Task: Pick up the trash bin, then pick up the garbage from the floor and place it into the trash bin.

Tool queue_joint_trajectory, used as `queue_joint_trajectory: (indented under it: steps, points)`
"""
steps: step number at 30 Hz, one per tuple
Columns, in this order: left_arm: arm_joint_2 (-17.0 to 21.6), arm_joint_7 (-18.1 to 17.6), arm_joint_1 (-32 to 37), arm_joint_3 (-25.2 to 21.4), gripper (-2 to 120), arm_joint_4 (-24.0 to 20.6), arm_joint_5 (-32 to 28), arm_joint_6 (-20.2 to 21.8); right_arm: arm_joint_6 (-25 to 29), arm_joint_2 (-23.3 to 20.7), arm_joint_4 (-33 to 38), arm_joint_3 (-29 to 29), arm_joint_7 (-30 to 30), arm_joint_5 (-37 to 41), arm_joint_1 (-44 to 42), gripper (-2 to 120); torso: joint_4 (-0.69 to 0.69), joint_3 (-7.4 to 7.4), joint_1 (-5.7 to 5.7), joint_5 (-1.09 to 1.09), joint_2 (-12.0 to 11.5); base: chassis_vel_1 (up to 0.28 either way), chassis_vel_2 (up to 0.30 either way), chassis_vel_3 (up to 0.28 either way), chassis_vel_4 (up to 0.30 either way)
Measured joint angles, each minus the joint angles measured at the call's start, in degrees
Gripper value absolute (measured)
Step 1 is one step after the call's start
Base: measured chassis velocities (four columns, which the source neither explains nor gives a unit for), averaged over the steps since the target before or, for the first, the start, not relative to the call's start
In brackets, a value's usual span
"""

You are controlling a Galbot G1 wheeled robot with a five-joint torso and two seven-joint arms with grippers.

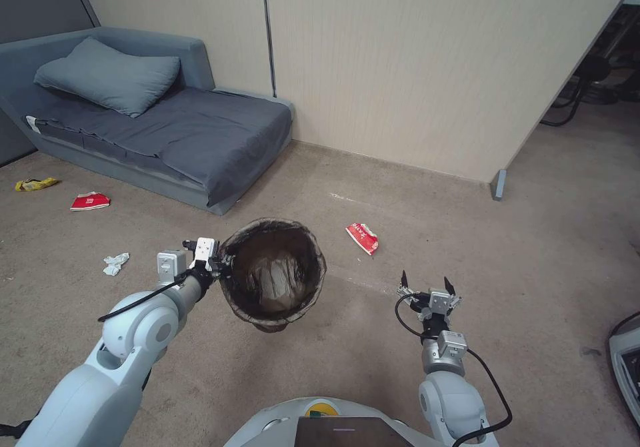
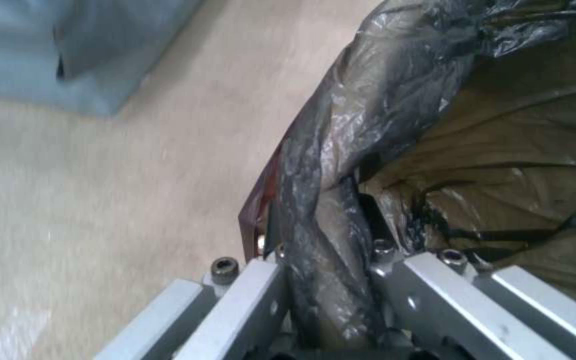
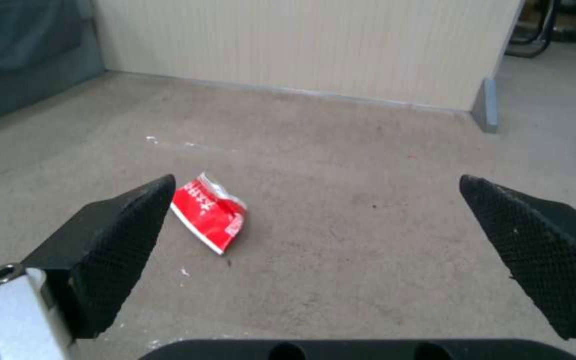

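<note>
Head view has the left gripper (image 1: 217, 264) clamped onto the rim of the trash bin (image 1: 273, 274), pinching it at the bin's 9 o'clock edge, and the bin hangs off the floor (image 1: 373, 367) with its mouth tipped up toward the camera. From the left wrist cam you can see the metal fingers (image 2: 428, 295) squeezed on either side of the dark bag (image 2: 341, 165) folded over that rim, so yeah, it's got a solid hold. The right gripper (image 1: 427, 286) sits low out front at about 4 o'clock from the bin, jaws spread wide with nothing between them; the black textured pads (image 3: 111, 240) are well apart. A red-and-white wrapper (image 1: 363, 237) lies flat on the carpet at roughly 11 o'clock from that gripper, near but not touching. Further out, at 9 to 10 o'clock from the bin, there's crumpled white tissue (image 1: 115, 262), another red wrapper (image 1: 90, 200) and a yellow packet (image 1: 37, 184), all by the grey sofa (image 1: 167, 127).
</note>
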Motion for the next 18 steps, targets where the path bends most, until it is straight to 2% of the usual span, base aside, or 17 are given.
queue_joint_trajectory:
  steps: [2,6,8,12,18]
  points:
    - [0.2,0.3,0.6,-1.1,0,-3.2,0.0,-0.1,0.0,-0.2,0.1,0.0,0.0,0.0,0.0,100,-0.01,0.00,0.00,0.00,0.0,0.000,0.000,0.000,0.000]
    - [0.3,1.3,1.4,-2.0,0,-5.9,0.8,-0.1,0.0,-0.4,0.3,0.1,-0.2,0.1,-0.1,100,-0.01,0.00,0.00,0.00,0.0,0.000,0.000,0.000,0.000]
    - [0.3,2.7,2.4,-2.9,0,-8.3,3.1,-0.2,0.1,-0.5,0.3,0.1,-0.3,0.1,-0.3,100,0.00,0.00,0.00,0.00,0.0,0.000,0.000,0.000,0.000]
    - [0.3,4.1,3.4,-4.4,0,-11.2,6.0,-0.2,0.3,-0.4,0.3,0.1,-0.4,0.1,-0.5,100,0.00,0.00,0.00,0.00,0.0,0.000,0.000,0.000,0.000]
    - [0.7,4.6,4.2,-7.1,0,-13.6,7.2,-0.2,0.4,-0.4,0.4,0.0,-1.0,0.1,-0.6,100,0.00,-0.01,0.00,0.00,0.0,0.000,0.000,0.000,0.000]
